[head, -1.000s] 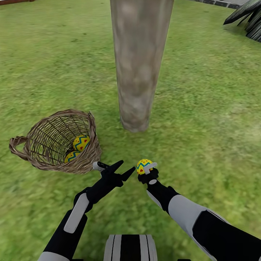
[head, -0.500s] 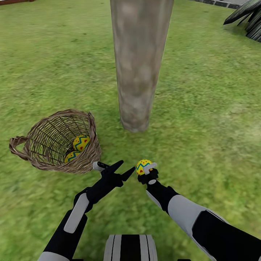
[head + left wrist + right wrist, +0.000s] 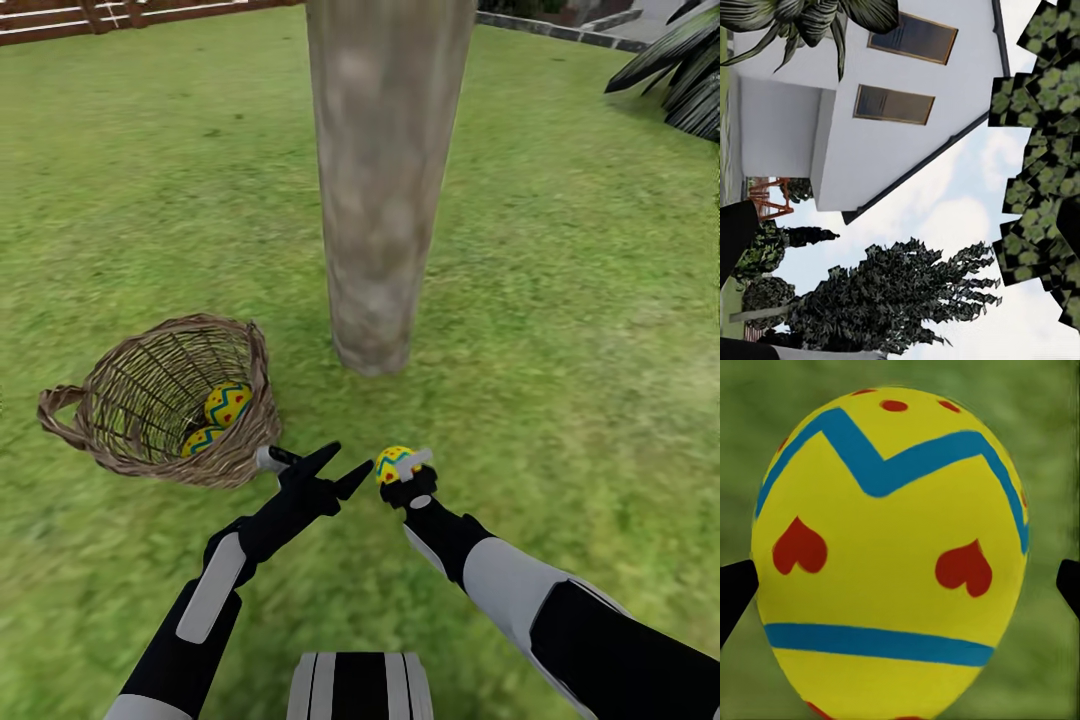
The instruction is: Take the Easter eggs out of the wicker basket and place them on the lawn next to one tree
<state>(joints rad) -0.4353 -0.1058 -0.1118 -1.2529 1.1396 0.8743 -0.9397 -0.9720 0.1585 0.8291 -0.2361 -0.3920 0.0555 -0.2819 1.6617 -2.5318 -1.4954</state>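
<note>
The wicker basket (image 3: 150, 400) stands upright on the lawn (image 3: 580, 340), its mouth facing up. Two yellow Easter eggs (image 3: 228, 403) (image 3: 200, 440) rest inside it. My right gripper (image 3: 399, 466) is open around a third egg (image 3: 390, 462) in front of the tree (image 3: 385, 190). In the right wrist view that egg (image 3: 892, 555) sits between the dark fingertips (image 3: 735, 592). Beside the basket's rim, my left gripper (image 3: 350, 458) stands open and holds nothing.
A brown slat fence (image 3: 100, 15) runs along the far left. A dark spiky plant (image 3: 680, 80) stands at the far right, with grey paving (image 3: 540, 22) behind. The left wrist view looks up at a white house (image 3: 870, 150), dark trees (image 3: 892, 292) and sky.
The head view has tilted up, so the fence now shows and the basket sits lower in the picture. Both arms and the third egg are almost where they were.
</note>
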